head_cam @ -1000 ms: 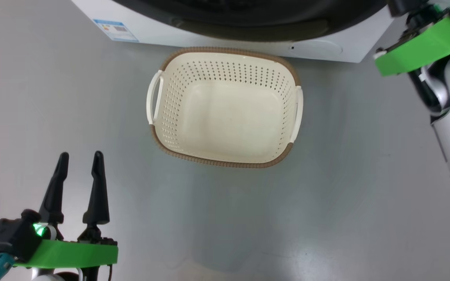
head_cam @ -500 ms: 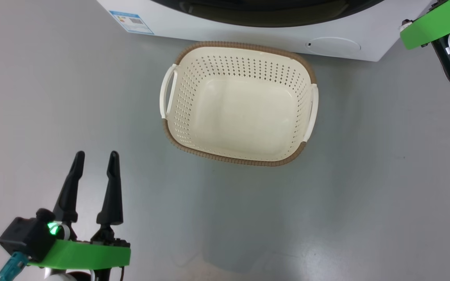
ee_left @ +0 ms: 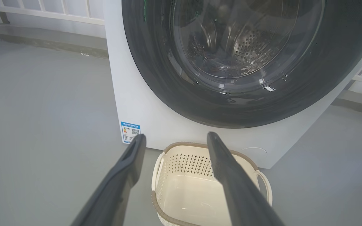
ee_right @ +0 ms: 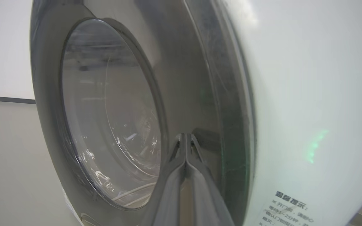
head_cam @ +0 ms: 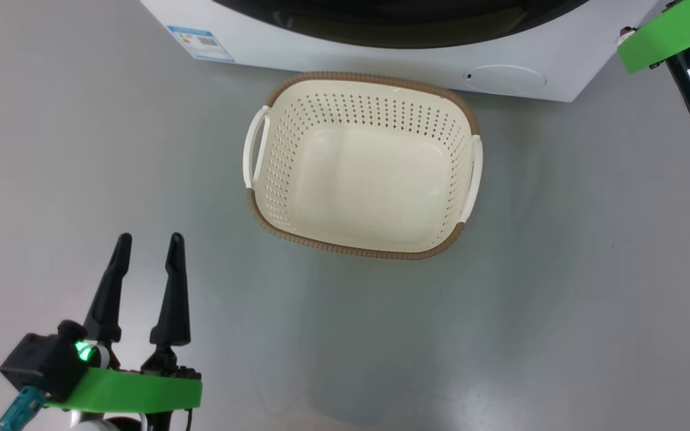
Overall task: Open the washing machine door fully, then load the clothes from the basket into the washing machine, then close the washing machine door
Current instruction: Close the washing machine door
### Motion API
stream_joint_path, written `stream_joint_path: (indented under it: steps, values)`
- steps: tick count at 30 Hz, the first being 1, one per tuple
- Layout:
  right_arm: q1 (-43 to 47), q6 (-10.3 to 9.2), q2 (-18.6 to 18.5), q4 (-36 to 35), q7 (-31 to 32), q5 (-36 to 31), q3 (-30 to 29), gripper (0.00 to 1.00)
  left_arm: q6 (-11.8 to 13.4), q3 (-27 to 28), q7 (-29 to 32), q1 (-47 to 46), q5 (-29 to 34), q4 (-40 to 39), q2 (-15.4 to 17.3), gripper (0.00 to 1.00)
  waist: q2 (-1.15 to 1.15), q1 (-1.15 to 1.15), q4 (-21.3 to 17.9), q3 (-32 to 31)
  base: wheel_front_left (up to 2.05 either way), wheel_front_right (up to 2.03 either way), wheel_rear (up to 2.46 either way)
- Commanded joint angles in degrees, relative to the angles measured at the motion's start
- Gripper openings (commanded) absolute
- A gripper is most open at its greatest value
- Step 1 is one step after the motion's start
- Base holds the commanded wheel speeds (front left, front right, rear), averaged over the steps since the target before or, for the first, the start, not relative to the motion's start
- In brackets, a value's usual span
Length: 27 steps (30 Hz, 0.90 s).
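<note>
The washing machine door (ee_right: pixel 112 119) is right in front of my right jaws. Those jaws are squeezed tight, with nothing between the two fingers (ee_right: pixel 172 175). The tips point at the door's wide black rim, close to its edge, next to a small dark dent. I cannot tell if the tips touch the rim. The door looks flat against the washing machine (head_cam: pixel 297 54), so I think it is shut or nearly shut. I cannot tell if it has clicked. If it needs one more push, the push goes straight ahead from the tips, into the rim. My right arm is the near one, so that is its job. My left jaws are wide apart and hold nothing. They are held level, high over the floor (head_cam: pixel 81 149), well away from the door, pointing at it. The basket (head_cam: pixel 375 78) sits between them and the machine, just beside its white front, and its bottom is bare.
</note>
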Motion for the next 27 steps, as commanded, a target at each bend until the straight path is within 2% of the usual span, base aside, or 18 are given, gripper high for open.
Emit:
stream_joint_path:
  steps: [1,7,10,14,15,20,22,27]
  values:
    - [0.37,-0.48,-0.44,-1.83,-0.20,0.11,-0.36,0.00,-0.13,2.17,-0.36,-0.29,-0.42,-0.80,0.81,1.00,0.00,0.00,-0.52,-0.68,0.00,0.00,0.00]
    - [3.13,-0.48,0.08,-5.44,-0.20,1.08,0.28,0.00,-0.13,3.26,-0.36,-0.80,-0.07,-0.21,0.55,1.00,0.00,0.00,-2.45,-2.79,0.00,0.00,0.00]
    - [5.42,-0.48,0.03,-7.68,-0.20,1.83,0.44,0.17,-0.13,3.81,-0.36,-1.12,0.15,0.35,0.35,1.00,0.00,0.00,-3.61,-4.30,0.00,0.00,0.00]
    - [9.40,-0.48,0.18,-10.84,-0.20,2.56,0.58,0.35,-0.13,4.97,-0.36,-1.24,0.32,1.31,-0.07,1.00,0.00,0.00,-5.70,-6.75,0.00,0.00,0.00]
    - [9.40,-0.48,0.18,-10.84,-0.20,2.56,0.58,0.35,-0.13,4.97,-0.36,-1.24,0.32,1.31,-0.07,1.00,0.00,0.00,-5.70,-6.75,0.00,0.00,0.00]
    - [15.09,-0.48,0.77,-14.83,-0.20,3.09,-0.13,0.52,-0.13,6.48,-0.36,-0.57,0.76,2.82,-0.43,1.00,0.00,0.00,-8.64,-10.62,0.00,0.00,0.00]
    - [17.60,-0.48,1.17,-16.59,-0.20,3.00,-0.85,1.00,-0.13,6.90,-0.36,-0.05,0.69,3.24,-0.51,1.00,0.00,0.00,-9.85,-12.24,0.00,0.00,0.00]
    - [23.12,-0.48,1.20,-19.86,-0.20,2.88,-2.40,1.00,-0.13,8.00,-0.36,1.71,0.83,3.48,-0.47,1.00,0.00,0.00,-12.60,-15.85,0.00,0.00,0.00]
